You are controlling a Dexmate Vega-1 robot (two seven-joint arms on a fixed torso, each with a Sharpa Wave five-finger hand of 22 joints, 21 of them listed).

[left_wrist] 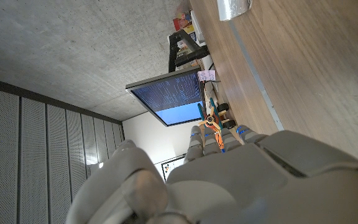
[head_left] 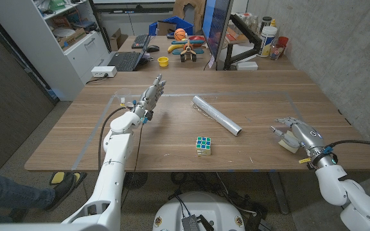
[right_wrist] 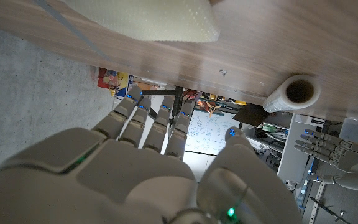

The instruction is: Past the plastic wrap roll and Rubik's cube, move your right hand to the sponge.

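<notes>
At the right of the head view, the right hand [head_left: 292,133] is being held directly over the sponge [head_left: 288,143], whose pale yellow edge is showing just beneath the fingers. The fingers are spread and released, nothing being grasped; whether they are touching the sponge cannot be told. In the right wrist view the sponge [right_wrist: 148,18] is lying close ahead of the fingertips [right_wrist: 143,106]. The plastic wrap roll [head_left: 216,115] and the Rubik's cube [head_left: 203,145] are lying toward the frame's middle, left of that hand. The left hand [head_left: 151,96] is being held open at the upper left, well apart. The reach is judged nearly complete.
</notes>
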